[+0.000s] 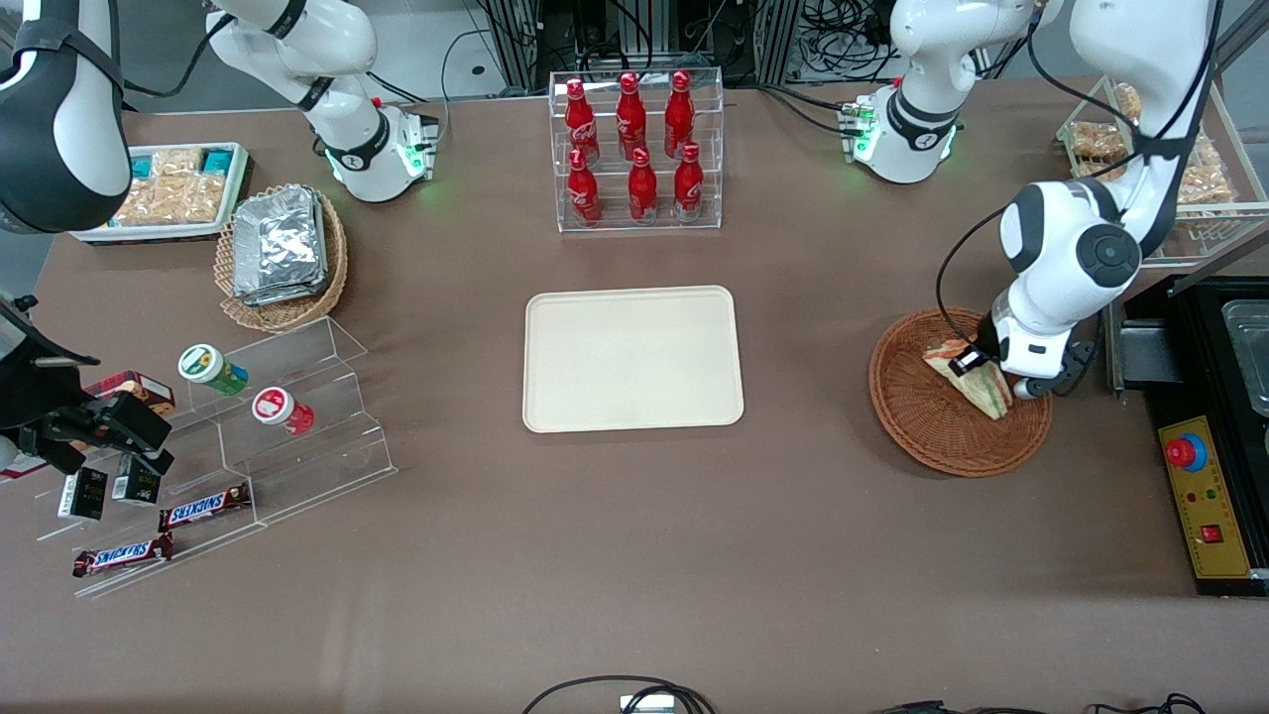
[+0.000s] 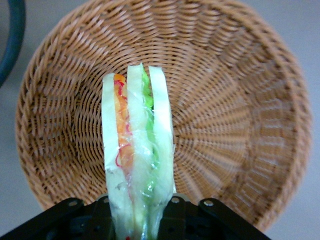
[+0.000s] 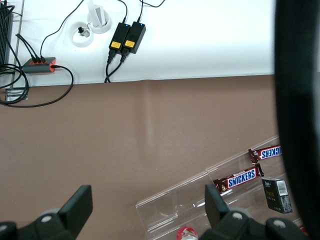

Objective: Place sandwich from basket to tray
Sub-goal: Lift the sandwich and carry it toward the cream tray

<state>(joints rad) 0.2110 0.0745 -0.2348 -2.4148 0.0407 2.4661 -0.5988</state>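
The sandwich (image 1: 983, 389), a clear-wrapped white-bread wedge with green and orange filling, stands on edge in the reddish-brown wicker basket (image 1: 922, 421) at the working arm's end of the table. My left gripper (image 1: 970, 363) is shut on it from above. In the left wrist view the sandwich (image 2: 137, 135) runs out from between the black fingers (image 2: 172, 217) of the gripper (image 2: 139, 217), with the basket (image 2: 230, 100) filling the background. Whether the sandwich still touches the weave I cannot tell. The cream-beige tray (image 1: 555, 397) lies bare at mid-table.
A clear rack of red bottles (image 1: 634, 149) stands farther from the front camera than the tray. A black control box (image 1: 1205, 496) and a wire snack rack (image 1: 1190, 169) flank the basket. A tan basket of foil packs (image 1: 283, 253) and acrylic steps (image 1: 297, 426) lie toward the parked arm's end.
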